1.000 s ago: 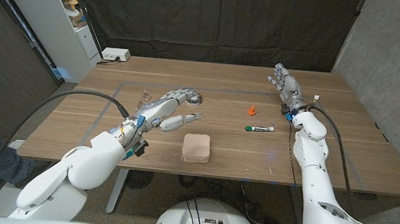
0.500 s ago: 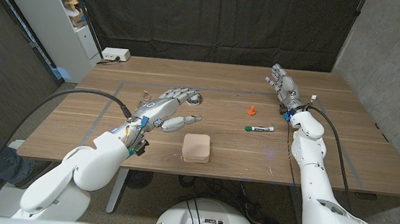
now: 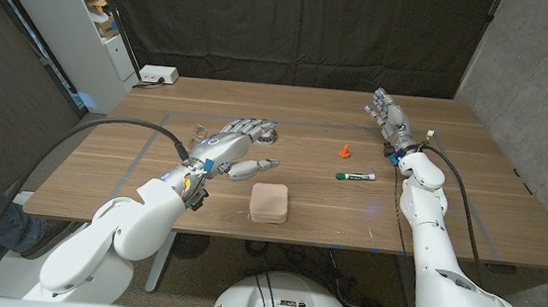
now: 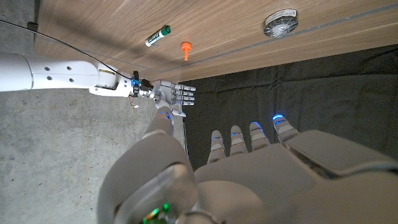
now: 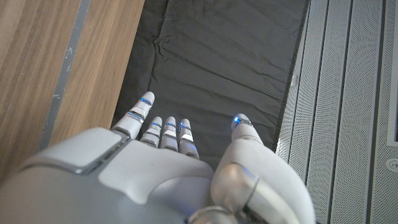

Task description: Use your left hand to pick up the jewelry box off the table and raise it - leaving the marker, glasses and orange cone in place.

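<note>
Nothing sits in my left hand point(image 3: 238, 147) yet; fingers apart above the table point(image 3: 469, 195). Jewelry box point(image 3: 270, 202) lies at its five o'clock, near. I'd swing back, lower over it, and straddle both sides before closing.

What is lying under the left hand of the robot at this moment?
Under the left hand the head view shows bare wooden table and part of a round silver-and-black disc by its fingertips. The jewelry box lies nearer, uncovered. What the fingers cover cannot be seen.
</note>
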### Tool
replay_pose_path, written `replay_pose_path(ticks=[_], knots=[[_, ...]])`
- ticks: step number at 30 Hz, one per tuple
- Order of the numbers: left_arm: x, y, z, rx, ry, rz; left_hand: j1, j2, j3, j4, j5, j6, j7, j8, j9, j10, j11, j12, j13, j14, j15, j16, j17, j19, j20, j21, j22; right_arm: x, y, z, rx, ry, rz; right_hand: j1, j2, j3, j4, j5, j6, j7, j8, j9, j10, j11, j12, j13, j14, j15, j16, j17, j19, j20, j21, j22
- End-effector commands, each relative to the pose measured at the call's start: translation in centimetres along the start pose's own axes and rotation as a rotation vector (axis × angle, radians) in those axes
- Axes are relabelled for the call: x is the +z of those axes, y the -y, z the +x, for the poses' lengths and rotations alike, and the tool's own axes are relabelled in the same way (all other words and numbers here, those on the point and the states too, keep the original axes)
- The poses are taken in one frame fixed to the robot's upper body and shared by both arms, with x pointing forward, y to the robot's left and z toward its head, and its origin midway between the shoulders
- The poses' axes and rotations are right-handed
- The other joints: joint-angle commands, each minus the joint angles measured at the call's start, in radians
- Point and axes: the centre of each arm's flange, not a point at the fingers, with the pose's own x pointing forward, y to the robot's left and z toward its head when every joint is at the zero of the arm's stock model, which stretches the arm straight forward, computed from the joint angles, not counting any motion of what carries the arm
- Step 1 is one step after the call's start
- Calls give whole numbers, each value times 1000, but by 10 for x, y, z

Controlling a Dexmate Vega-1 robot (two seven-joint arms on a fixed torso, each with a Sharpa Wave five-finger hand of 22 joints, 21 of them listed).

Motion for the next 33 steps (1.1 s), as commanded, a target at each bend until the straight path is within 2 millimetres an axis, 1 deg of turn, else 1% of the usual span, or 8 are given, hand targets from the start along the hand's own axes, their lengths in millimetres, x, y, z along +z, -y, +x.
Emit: replay_pose_path(ticks=[1, 7, 16, 23, 27, 30, 33], knots=[[7, -2, 4, -33, -28, 98, 15, -7, 3, -9, -3, 7, -3, 5, 5, -20, 7, -1, 5, 7, 4, 3, 6, 16, 6, 9, 4, 2, 3, 5, 0, 2, 0, -5, 1, 0, -6, 7, 5, -6, 2, 3, 0, -1, 8, 4, 9, 5, 1, -1, 0, 9, 7, 4], [10, -3, 4, -49, -42, 140, 30, -19, 3, -14, -1, 1, -4, 6, 6, -41, 14, -4, 8, 7, 12, 3, 8, 36, 7, 16, 6, 6, 4, 6, 3, 9, -6, -5, 1, 0, -6, 7, 5, -6, 2, 3, 0, -1, 8, 4, 8, 5, 1, -1, 0, 10, 7, 4], [16, -3, 0, -39, -49, 188, 45, -40, -1, -16, 2, 1, -5, 8, 6, -53, 20, -2, 14, 22, 3, 11, 14, 66, 8, 26, 10, 6, 1, 6, 9, 7, -5, -5, 2, 1, -6, 7, 6, -7, 2, 3, 1, 1, 8, 4, 9, 5, 1, -1, -1, 11, 7, 4], [24, -1, -4, -4, -66, 287, 54, -60, -7, -16, 6, 5, -8, 11, 7, -62, 21, 0, 19, 29, 5, 15, 19, 96, 9, 37, 14, 8, -1, 8, 14, 11, -6, -5, 2, 0, -7, 7, 6, -6, 2, 4, 0, -1, 8, 4, 9, 5, 1, -1, -1, 11, 7, 4], [29, 1, -6, 12, -69, 336, 56, -86, -18, -14, 10, 15, -10, 16, 7, -57, 23, 8, 24, 37, 7, 20, 23, 131, 9, 49, 17, 8, -1, 9, 17, 11, -6, -5, 2, 1, -7, 7, 6, -7, 2, 4, 0, -1, 8, 4, 8, 6, 1, -2, -1, 11, 7, 4], [31, 1, -7, 29, -66, 358, 60, -118, -32, -10, 18, 35, -17, 22, 8, -45, 18, 20, 31, 49, 6, 25, 28, 180, 9, 65, 20, 7, -1, 10, 14, 8, -3, -5, 2, 1, -7, 8, 7, -5, 3, 4, -1, -1, 8, 4, 8, 5, 0, -2, -2, 12, 7, 4], [32, 0, -8, 31, -69, 375, 62, -129, -36, -8, 21, 49, -15, 27, 8, -44, 16, 23, 33, 56, 5, 28, 30, 200, 9, 71, 20, 7, -2, 11, 16, 9, -4, -5, 2, 1, -7, 7, 8, -5, 3, 4, -1, -1, 8, 4, 8, 4, 0, -2, -2, 12, 7, 4]])
